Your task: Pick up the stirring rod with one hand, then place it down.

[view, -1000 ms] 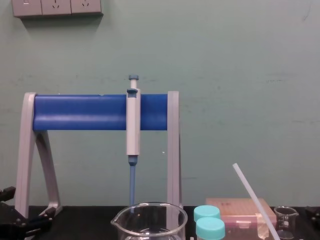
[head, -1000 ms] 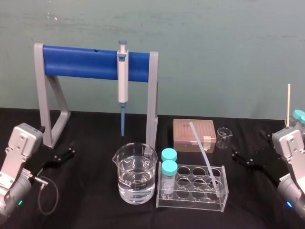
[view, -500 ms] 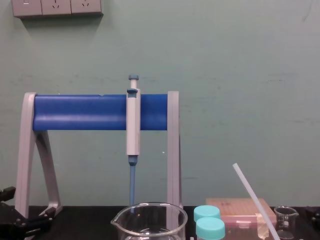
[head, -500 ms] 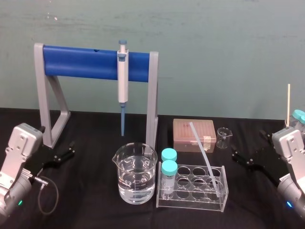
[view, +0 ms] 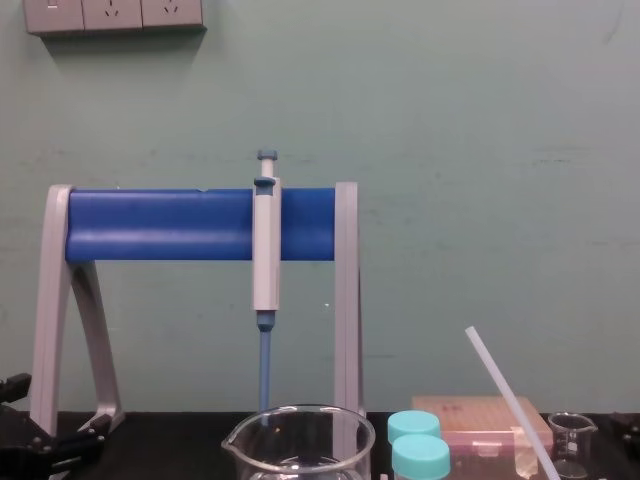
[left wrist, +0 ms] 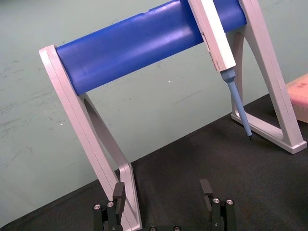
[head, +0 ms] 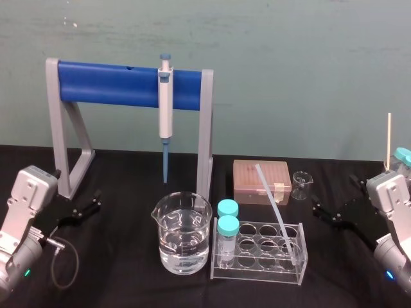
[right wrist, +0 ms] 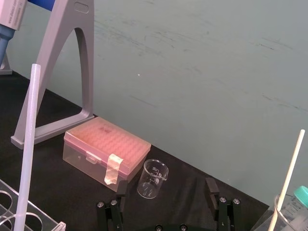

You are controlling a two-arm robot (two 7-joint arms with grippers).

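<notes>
Black table [head: 128,176]: stand [head: 204,138], large beaker [head: 182,235], tube rack [head: 257,255], pink box [head: 260,180].

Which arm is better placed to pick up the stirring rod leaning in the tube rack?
Right. The stirring rod stands in the right end of the rack, and the right gripper sits on that side, jaws open. The left gripper must reach across the large beaker.

Pipette stand [head: 128,86] at back left, pipette [head: 166,102] hanging on its bar. Large beaker [head: 182,234] before stand's right leg. Tube rack [head: 253,268] just right of beaker; two capped tubes [head: 227,231] in rack's left end, stirring rod [head: 273,202] leaning in its right end. Tip box [head: 261,181] behind rack, small beaker [head: 300,185] right of box. Left gripper [head: 95,201] far left, right gripper [head: 332,194] far right.
</notes>
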